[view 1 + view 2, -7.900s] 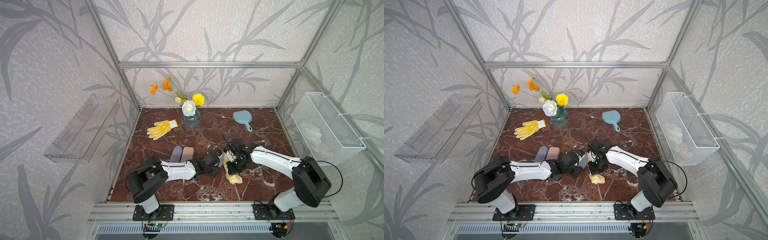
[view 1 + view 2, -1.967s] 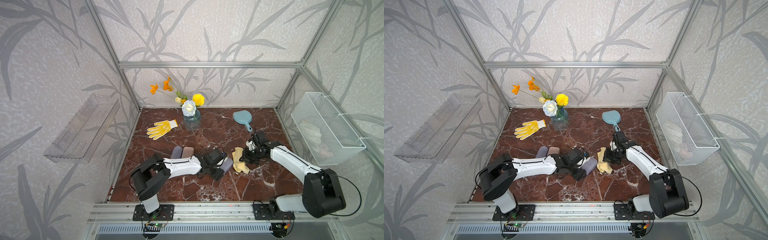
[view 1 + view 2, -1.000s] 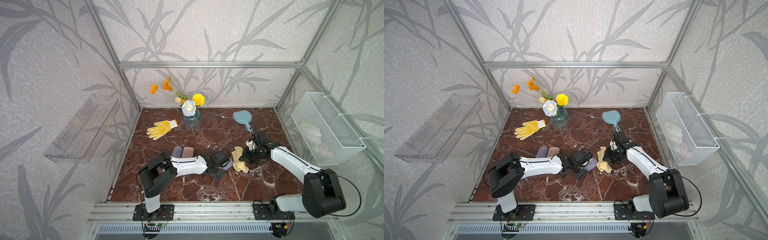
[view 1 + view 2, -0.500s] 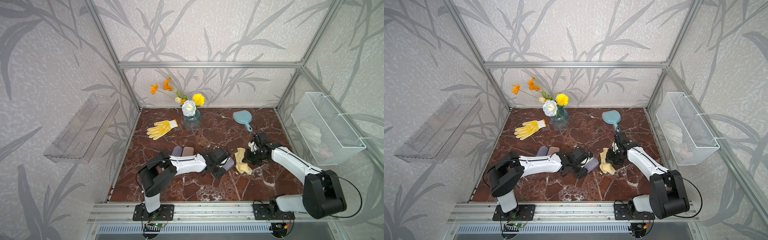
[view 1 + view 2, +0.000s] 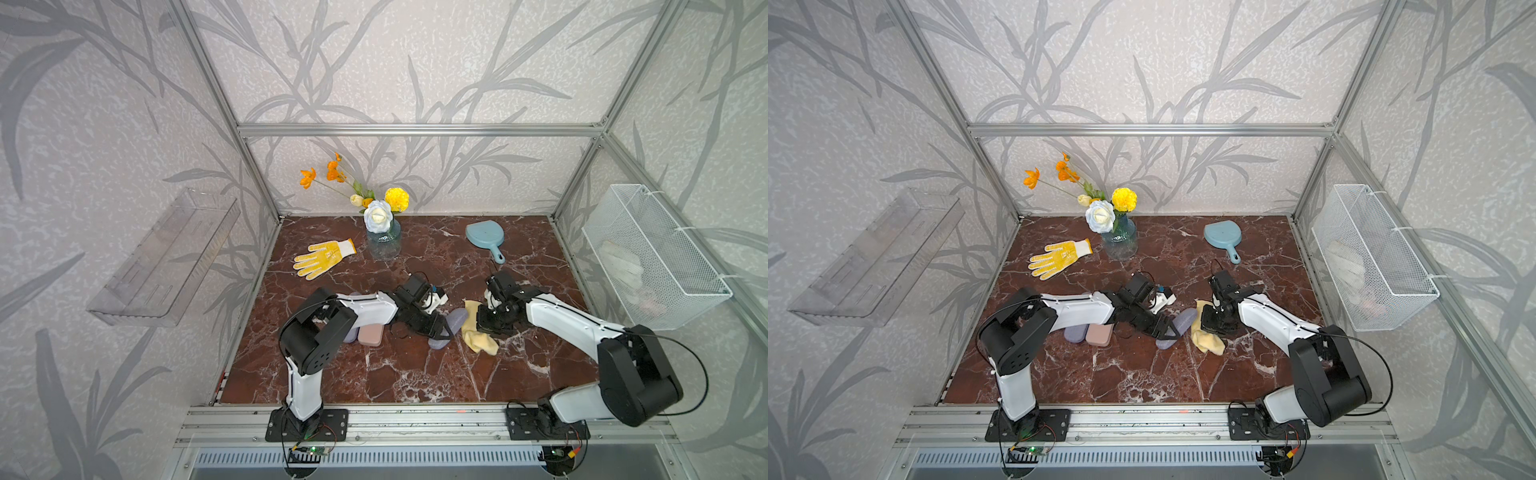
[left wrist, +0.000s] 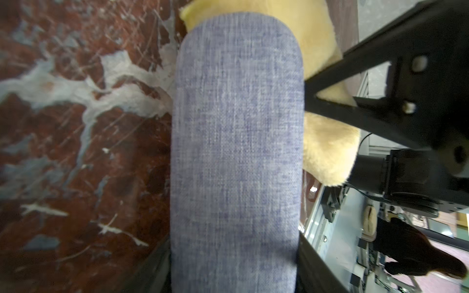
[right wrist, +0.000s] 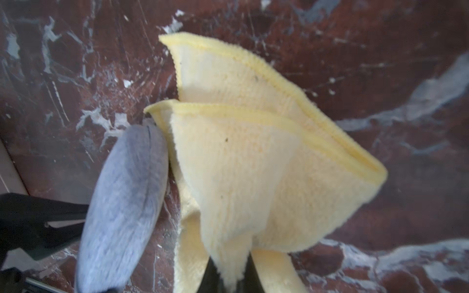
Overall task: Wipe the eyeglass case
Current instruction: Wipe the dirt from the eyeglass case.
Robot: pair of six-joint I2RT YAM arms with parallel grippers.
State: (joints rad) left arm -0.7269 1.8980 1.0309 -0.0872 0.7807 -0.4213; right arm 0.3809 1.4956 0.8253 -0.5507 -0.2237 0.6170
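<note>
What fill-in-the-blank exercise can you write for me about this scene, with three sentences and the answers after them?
1. The right gripper holds a cloth of ____ colour.
2. The left gripper is shut on a blue-grey eyeglass case, and ____ more cases lie partly hidden beneath the left arm.
3. The white wire basket hangs at the robot's ____ side.
Missing words: yellow; two; right.

Left arm (image 5: 365,309) and right arm (image 5: 569,324): link shells finished in white, joints housed in black cylinders. Fingers (image 7: 25,210) black, triangular cut-outs. Thin black cables (image 5: 707,380) looped at joints. Black base plates (image 5: 328,424) fitted.
</note>
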